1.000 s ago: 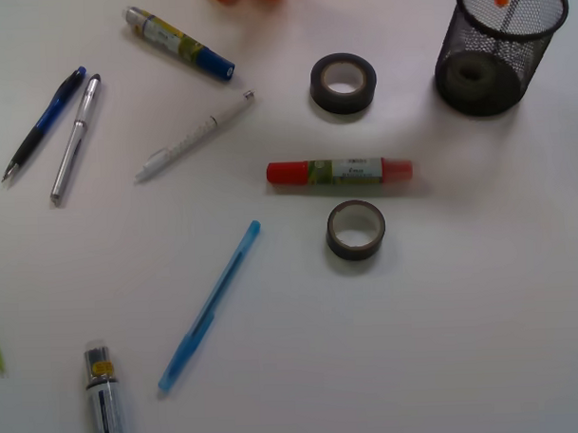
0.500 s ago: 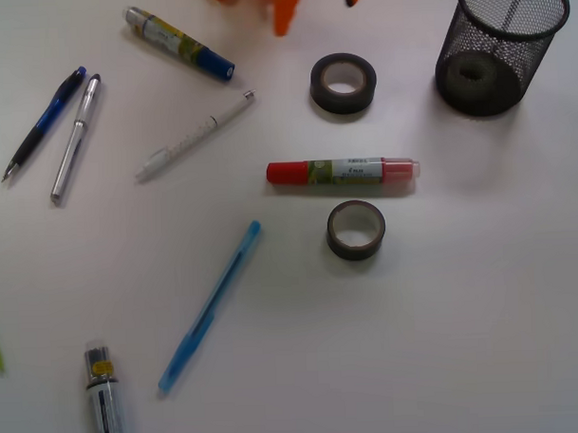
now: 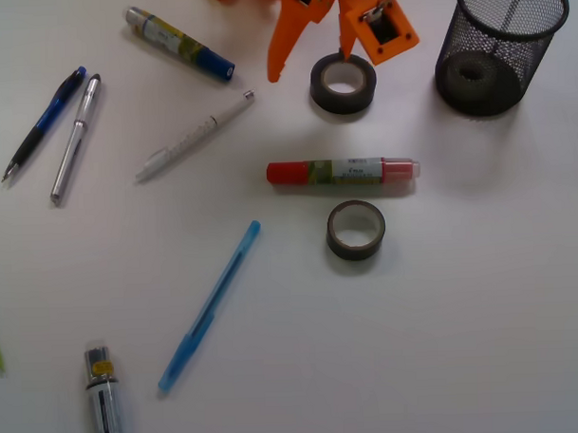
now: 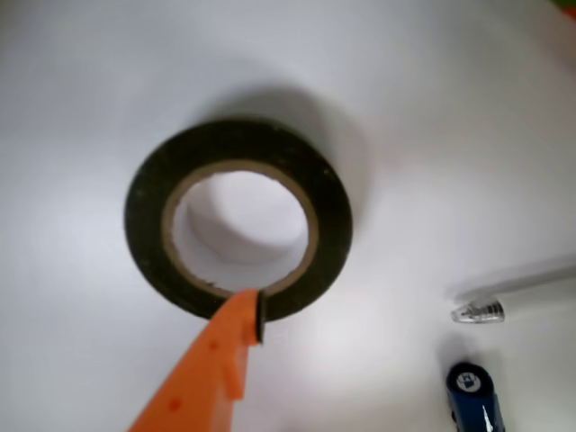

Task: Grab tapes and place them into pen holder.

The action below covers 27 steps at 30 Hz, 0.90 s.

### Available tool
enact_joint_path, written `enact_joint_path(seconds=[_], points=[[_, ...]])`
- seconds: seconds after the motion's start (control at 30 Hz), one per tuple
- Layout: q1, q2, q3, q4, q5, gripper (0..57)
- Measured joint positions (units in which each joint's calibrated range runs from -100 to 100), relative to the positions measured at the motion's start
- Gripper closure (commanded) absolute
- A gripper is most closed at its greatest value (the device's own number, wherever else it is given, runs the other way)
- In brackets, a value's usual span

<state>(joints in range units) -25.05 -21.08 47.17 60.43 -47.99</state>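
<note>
Orange jaws [image 3: 307, 59] spread beside a tape roll [image 3: 342, 83].

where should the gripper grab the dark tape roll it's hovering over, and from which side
Take the dark grey-brown tape roll by its wall, coming straight down from above: it lies flat with its open centre facing up. One finger should drop into the hole, the other outside the rim. The orange gripper is open, and the wrist view shows one fingertip already over the inner edge, so this looks the easiest pinch.

We see orange fingers [image 3: 281, 46], two dark grey-brown tapes [image 3: 342, 83] [image 3: 356, 229], a black mesh pen holder [image 3: 503, 38], a red-capped marker [image 3: 341, 171], and a white desk [image 3: 463, 315].
</note>
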Motion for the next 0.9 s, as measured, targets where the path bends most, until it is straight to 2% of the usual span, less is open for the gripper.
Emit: enact_joint_path(seconds=[0.53,0.57,0.63,0.7,0.8,0.83,0.9], points=[[-3.85,14.63,2.43,-15.21,-0.20,16.8],[-3.85,15.16,2.34,-15.98,-0.20,18.3],[-3.40,15.94,2.16,-17.11,-0.20,25.1],[-3.18,16.38,2.16,-17.71,-0.20,35.4],[-3.18,16.38,2.16,-17.80,-0.20,54.6],[-3.26,16.38,2.16,-17.80,-0.15,57.5],[-3.40,16.38,2.07,-17.88,0.73,56.2]])
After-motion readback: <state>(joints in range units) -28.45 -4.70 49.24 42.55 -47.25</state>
